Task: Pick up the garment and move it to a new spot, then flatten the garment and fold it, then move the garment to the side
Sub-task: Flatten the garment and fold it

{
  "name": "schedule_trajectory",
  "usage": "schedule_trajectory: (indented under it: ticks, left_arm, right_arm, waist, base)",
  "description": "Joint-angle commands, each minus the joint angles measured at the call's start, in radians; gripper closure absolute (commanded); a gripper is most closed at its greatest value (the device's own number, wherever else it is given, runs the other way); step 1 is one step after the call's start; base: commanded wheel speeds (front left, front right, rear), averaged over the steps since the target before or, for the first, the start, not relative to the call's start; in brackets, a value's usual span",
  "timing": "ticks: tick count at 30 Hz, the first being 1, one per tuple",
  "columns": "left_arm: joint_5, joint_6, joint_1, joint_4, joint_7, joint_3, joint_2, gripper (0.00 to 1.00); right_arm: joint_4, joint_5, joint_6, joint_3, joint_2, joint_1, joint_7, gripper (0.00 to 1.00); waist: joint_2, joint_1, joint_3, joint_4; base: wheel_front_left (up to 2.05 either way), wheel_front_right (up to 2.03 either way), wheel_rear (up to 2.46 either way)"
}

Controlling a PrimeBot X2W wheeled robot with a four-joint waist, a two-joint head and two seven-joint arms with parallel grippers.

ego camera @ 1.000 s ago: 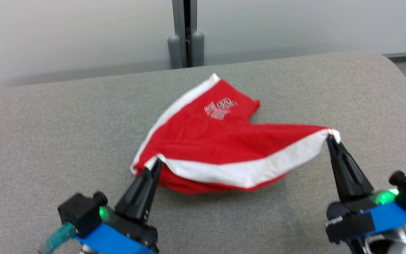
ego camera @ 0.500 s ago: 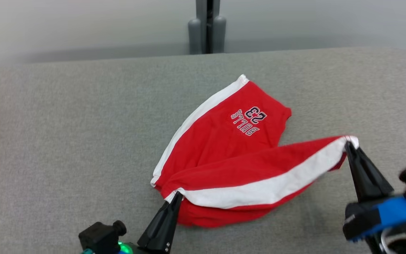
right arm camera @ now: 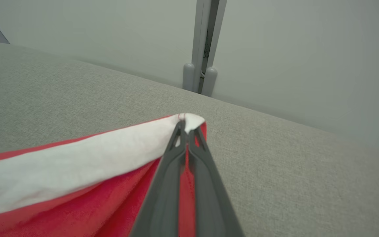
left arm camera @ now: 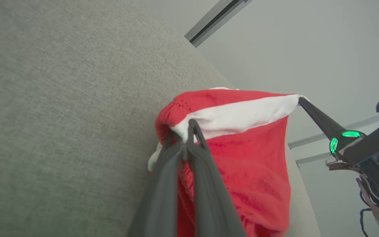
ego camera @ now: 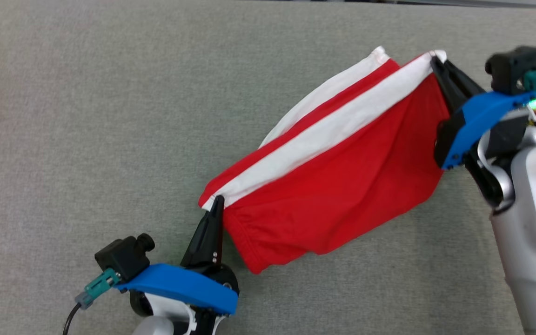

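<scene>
Red-and-white fabric shorts (ego camera: 342, 181) hung stretched over grey fabric surface (ego camera: 86, 139); left gripper (ego camera: 218, 201) clamped one stripe corner, right gripper (ego camera: 435, 60) clamped other.

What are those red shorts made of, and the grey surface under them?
The red shorts look like soft, matte knit cloth, perhaps cotton: they sag and crease, with no shine. The grey surface looks like woven upholstery fabric: a fine flecked weave shows, and its edge is rounded like padding.
</scene>
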Motion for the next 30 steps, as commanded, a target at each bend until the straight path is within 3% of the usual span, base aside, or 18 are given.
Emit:
schedule_trajectory:
  ticks: [1,9,10,11,12,13,14,15,23,30]
  left_arm:
    - [-0.011,0.001,-0.024,0.015,-0.007,0.008,-0.015,1.00]
    - [-0.030,-0.020,-0.089,0.099,-0.001,0.005,-0.049,1.00]
    - [-0.027,-0.019,-0.095,0.106,0.000,0.001,-0.051,1.00]
    - [-0.024,-0.017,-0.100,0.110,0.001,-0.003,-0.054,1.00]
    - [-0.021,-0.014,-0.104,0.110,0.003,-0.007,-0.056,1.00]
    - [-0.014,-0.016,-0.107,0.107,0.008,-0.015,-0.055,0.66]
    - [-0.004,-0.014,-0.111,0.102,0.012,-0.025,-0.049,0.20]
    - [0.009,-0.011,-0.114,0.097,0.018,-0.035,-0.040,0.00]
    - [0.085,0.024,-0.088,0.027,0.055,-0.074,0.039,0.00]
    - [0.113,0.072,-0.029,-0.060,0.065,-0.052,0.120,0.00]
  right_arm:
    - [0.041,-0.009,0.000,0.012,-0.008,-0.049,-0.007,1.00]
    - [0.294,-0.032,0.000,0.043,-0.006,-0.214,-0.044,1.00]
    - [0.319,-0.036,0.000,0.046,-0.004,-0.226,-0.054,0.85]
    - [0.344,-0.038,0.000,0.048,-0.001,-0.236,-0.067,0.59]
    - [0.365,-0.042,0.000,0.050,0.003,-0.246,-0.081,0.00]
    - [0.386,-0.045,0.000,0.050,0.006,-0.254,-0.095,0.00]
    - [0.405,-0.043,0.000,0.053,0.012,-0.260,-0.110,0.00]
    - [0.423,-0.042,0.000,0.055,0.019,-0.263,-0.121,0.00]
    - [0.514,-0.014,0.000,0.103,0.003,-0.272,-0.188,0.00]
    - [0.566,0.049,0.000,0.152,-0.064,-0.241,-0.170,0.00]
  waist:
    - [-0.0001,-0.0003,0.032,0.032]
    - [-0.0001,-0.0003,0.060,0.071]
    - [-0.0001,-0.0003,0.060,0.074]
    - [-0.0001,-0.0003,0.060,0.076]
    - [-0.0001,-0.0003,0.060,0.076]
    - [-0.0001,-0.0003,0.058,0.076]
    - [-0.0001,-0.0003,0.057,0.075]
    - [-0.0001,-0.0003,0.054,0.074]
    - [-0.0001,-0.0003,0.015,0.061]
    - [-0.0001,-0.0003,-0.046,0.061]
  base:
    - [0.00,0.00,0.00]
    - [0.00,0.00,0.00]
    - [0.00,0.00,0.00]
    - [0.00,0.00,0.00]
    - [0.00,0.00,0.00]
    - [0.00,0.00,0.00]
    - [0.00,0.00,0.00]
    - [0.00,0.00,0.00]
    - [0.00,0.00,0.00]
    - [0.00,0.00,0.00]
